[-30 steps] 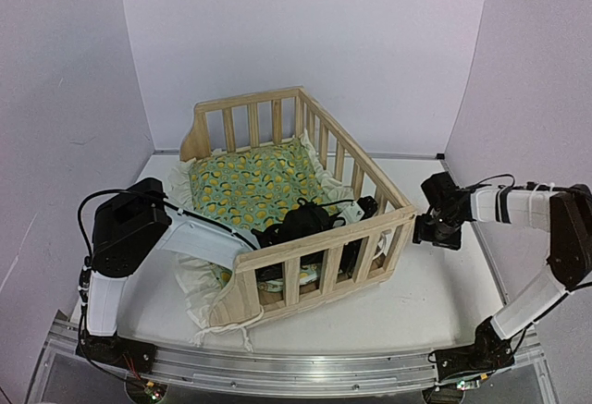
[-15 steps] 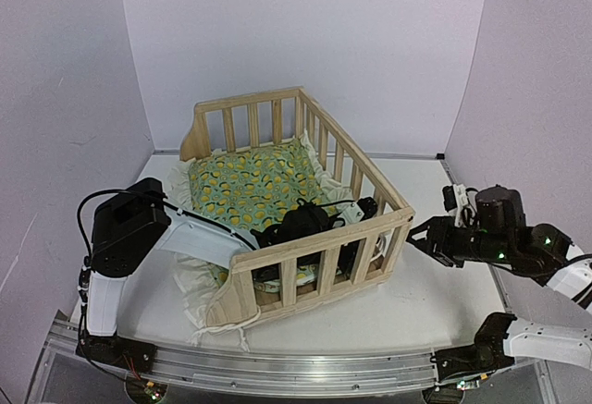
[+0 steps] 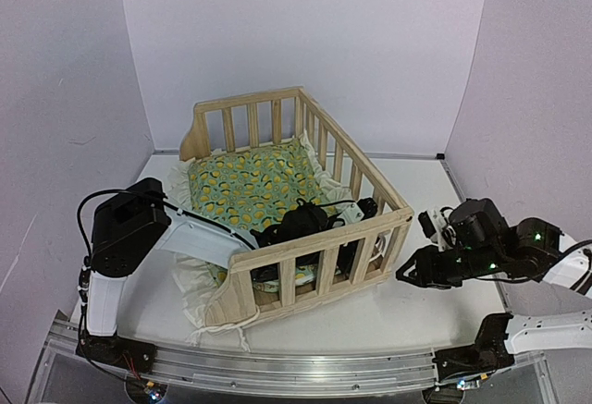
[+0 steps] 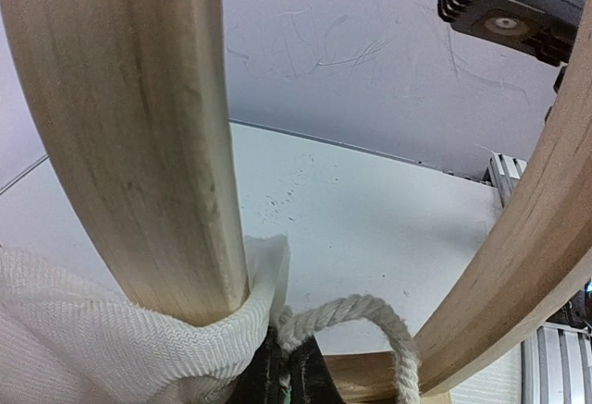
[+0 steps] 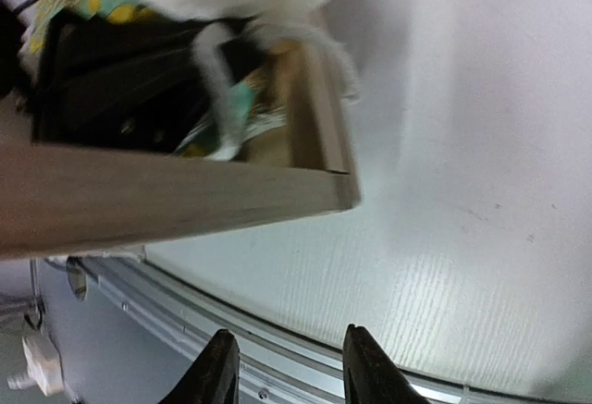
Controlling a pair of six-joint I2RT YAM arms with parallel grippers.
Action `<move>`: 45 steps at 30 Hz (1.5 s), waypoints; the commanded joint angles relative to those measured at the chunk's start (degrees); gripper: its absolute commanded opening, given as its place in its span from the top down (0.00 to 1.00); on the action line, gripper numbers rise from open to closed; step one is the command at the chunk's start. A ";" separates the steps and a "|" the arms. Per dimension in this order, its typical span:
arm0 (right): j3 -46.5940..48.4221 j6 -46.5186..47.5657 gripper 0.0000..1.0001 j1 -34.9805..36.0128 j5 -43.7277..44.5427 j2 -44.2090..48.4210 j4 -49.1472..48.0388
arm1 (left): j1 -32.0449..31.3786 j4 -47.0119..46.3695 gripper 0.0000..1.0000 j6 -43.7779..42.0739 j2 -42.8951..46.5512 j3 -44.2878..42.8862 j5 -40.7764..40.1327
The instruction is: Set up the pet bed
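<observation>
The pet bed (image 3: 324, 240), a pale pine frame with slatted sides, stands mid-table with its green-yellow cushion (image 3: 245, 182) inside. My left arm reaches in over the low side. In the left wrist view, between two slats (image 4: 139, 127), my left gripper (image 4: 289, 378) is shut on the cushion's white cord (image 4: 370, 313), beside the cream ruffle (image 4: 111, 335). My right gripper (image 3: 407, 275) hovers by the bed's near right corner. Seen in the right wrist view, that gripper (image 5: 287, 367) is open and holds nothing, with the corner rail (image 5: 185, 201) above it.
An aluminium rail (image 3: 296, 367) runs along the table's near edge, just below my right fingers (image 5: 222, 367). Cream ruffle and cord spill onto the table (image 3: 199, 284) at the bed's low side. White table surface (image 3: 444, 312) lies right of the bed; lilac walls close in.
My right arm has swung up and forward from beside the bed's right corner to its near right corner, and its jaws have narrowed. The left arm and bed have not moved.
</observation>
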State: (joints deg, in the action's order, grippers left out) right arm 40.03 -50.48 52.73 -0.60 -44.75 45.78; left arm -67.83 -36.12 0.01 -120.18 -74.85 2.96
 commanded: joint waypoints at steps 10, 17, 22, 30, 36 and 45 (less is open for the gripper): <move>-2.87 -2.34 0.58 0.79 6.30 -1.29 -23.09 | 1.83 -4.84 1.00 0.08 1.94 -0.75 -11.52; 0.08 1.36 0.59 -6.74 17.54 -5.25 -23.15 | 2.58 -4.84 1.00 4.97 0.18 -3.15 -12.33; 3.05 13.46 0.57 -18.49 9.64 -10.52 -27.00 | 2.53 -4.75 1.00 5.89 -2.63 -6.26 -13.48; 8.16 16.62 0.48 -19.07 1.07 -9.60 -14.91 | 2.67 -4.75 1.00 2.53 -5.57 -9.63 -15.30; 5.81 16.59 0.57 -19.15 -5.91 -7.28 -16.15 | 2.69 -4.78 1.00 1.42 -9.27 -14.68 -11.23; -0.34 13.67 0.68 -19.48 -8.92 -8.30 -27.30 | 2.62 -4.73 1.00 1.05 -11.28 -17.17 -0.91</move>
State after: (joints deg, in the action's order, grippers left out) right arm 41.17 -35.14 33.58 -6.98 -51.94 25.58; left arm -64.40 -38.15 1.28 -130.69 -88.99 -3.38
